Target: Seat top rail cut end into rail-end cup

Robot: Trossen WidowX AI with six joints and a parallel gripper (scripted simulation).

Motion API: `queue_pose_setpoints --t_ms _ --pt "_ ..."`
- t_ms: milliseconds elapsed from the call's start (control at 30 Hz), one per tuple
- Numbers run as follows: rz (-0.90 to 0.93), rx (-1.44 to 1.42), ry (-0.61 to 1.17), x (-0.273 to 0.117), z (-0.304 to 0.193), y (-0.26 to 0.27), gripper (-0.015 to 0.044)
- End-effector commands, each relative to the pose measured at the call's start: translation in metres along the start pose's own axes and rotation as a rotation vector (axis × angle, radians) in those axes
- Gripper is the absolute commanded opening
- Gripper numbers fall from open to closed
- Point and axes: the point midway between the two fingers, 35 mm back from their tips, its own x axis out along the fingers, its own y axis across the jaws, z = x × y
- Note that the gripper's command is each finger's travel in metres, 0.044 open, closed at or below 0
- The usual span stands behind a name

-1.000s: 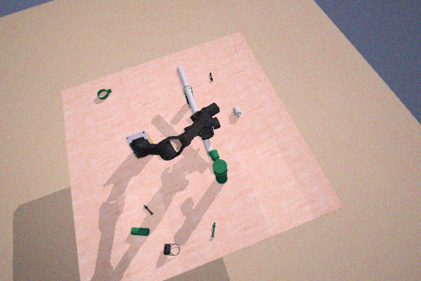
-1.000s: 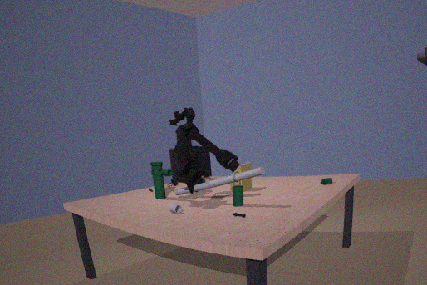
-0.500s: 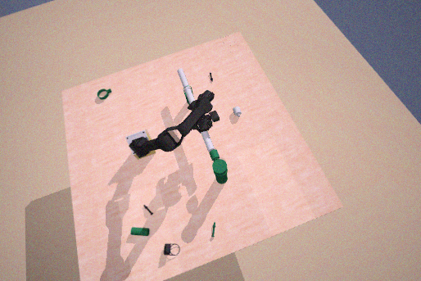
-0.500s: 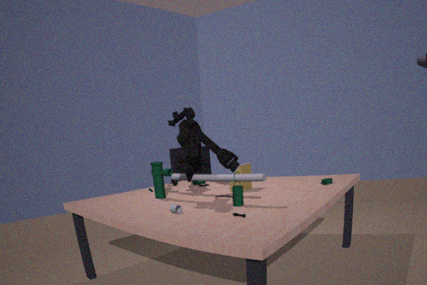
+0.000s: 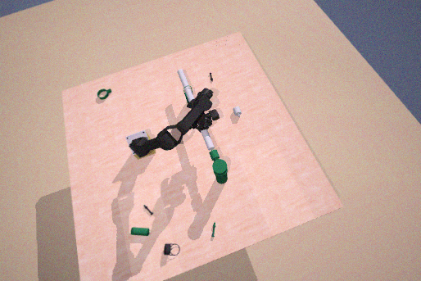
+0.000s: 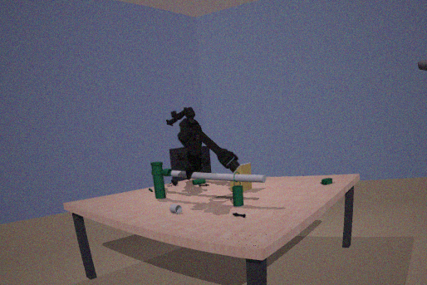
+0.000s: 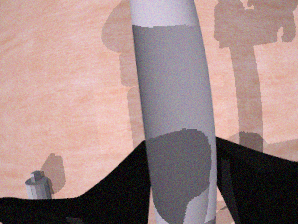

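The white rail (image 5: 208,140) (image 6: 224,177) (image 7: 175,80) is raised and nearly level. It passes through the loop cap on the short green post (image 6: 238,196). My gripper (image 5: 203,122) (image 6: 188,174) (image 7: 174,143) is shut on the rail, nearer its cut end. The green rail-end cup (image 5: 214,154) (image 6: 167,172) hangs high on the big green post (image 5: 221,177) (image 6: 159,188), near the post cap (image 5: 219,165) (image 6: 156,164). In the top view the cut end points at the cup with a small gap. The cup's mouth is not in the wrist view.
A small white fitting (image 5: 237,111) (image 6: 176,209) (image 7: 38,188) lies beside the rail. A black bolt (image 5: 211,76) (image 6: 239,214) lies near the short post. A green ring (image 5: 105,97), a green cylinder (image 5: 140,231), another bolt (image 5: 148,210) and a black latch (image 5: 168,249) lie farther off.
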Motion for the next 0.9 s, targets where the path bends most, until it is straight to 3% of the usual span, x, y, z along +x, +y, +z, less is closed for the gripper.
queue_pose_setpoints --t_ms 0,867 --pt "0.002 -0.001 0.002 0.000 0.000 0.000 0.0000" --pt "-0.001 -0.002 0.001 0.000 0.020 0.003 0.0000"
